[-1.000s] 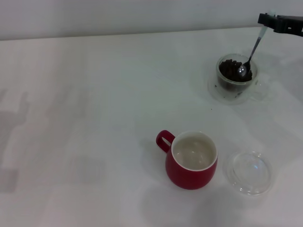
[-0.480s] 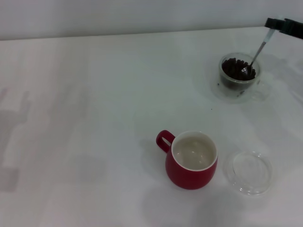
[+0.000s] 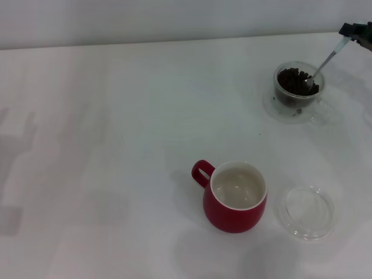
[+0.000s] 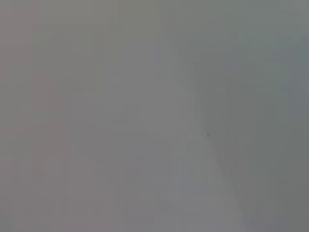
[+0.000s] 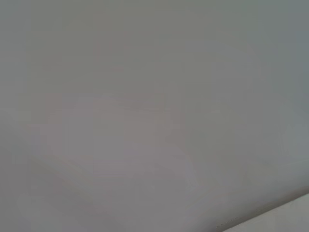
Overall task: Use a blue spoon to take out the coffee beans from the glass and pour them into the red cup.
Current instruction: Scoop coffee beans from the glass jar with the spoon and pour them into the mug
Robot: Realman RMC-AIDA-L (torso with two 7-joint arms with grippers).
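The glass (image 3: 299,92) stands at the far right of the table in the head view, filled with dark coffee beans (image 3: 295,80). The blue spoon (image 3: 326,62) slants down into the beans, its bowl sunk among them. My right gripper (image 3: 351,30) is shut on the spoon's handle at the frame's right edge, above and right of the glass. The red cup (image 3: 234,197) with a cream inside stands at the near centre, no beans showing inside it. The left gripper is out of view. Both wrist views show only plain grey surface.
A flat clear round dish (image 3: 306,211) lies just right of the red cup. The white table (image 3: 116,145) spreads bare to the left. A pale wall runs along the far edge.
My right gripper has moved to the right, tilting the spoon flatter. The spoon's bowl has sunk into the beans. The glass has slid a little right and farther away.
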